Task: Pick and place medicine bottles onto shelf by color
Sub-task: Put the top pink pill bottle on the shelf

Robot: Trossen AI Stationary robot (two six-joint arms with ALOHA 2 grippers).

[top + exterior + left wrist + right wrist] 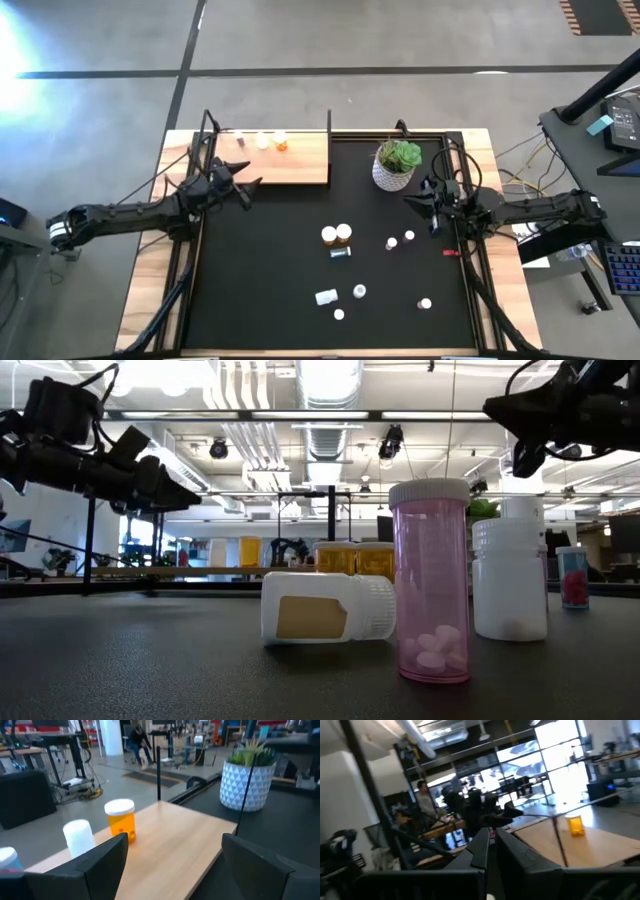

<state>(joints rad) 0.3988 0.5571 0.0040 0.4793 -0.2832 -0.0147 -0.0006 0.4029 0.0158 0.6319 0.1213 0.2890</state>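
Observation:
The shelf [285, 160], a light-wood board with thin black posts, lies at the mat's far left. An orange medicine bottle [121, 820], a white one [79, 836] and a third [240, 140] stand along its far edge. Several more bottles are scattered on the black mat [250, 290]; a white one [325, 607] lies on its side, and a pink one [430, 585] stands upright. My left gripper [250, 192] hovers open and level at the shelf's near edge, with nothing between its fingers. My right gripper [408, 201] hangs shut and empty above the mat, near the plant pot.
A white pot with a green plant [395, 165] stands on the mat's far side, right of the shelf. A small red object [450, 252] lies near the mat's right edge. The shelf's upright posts [158, 772] rise at its corners. People show in the room beyond.

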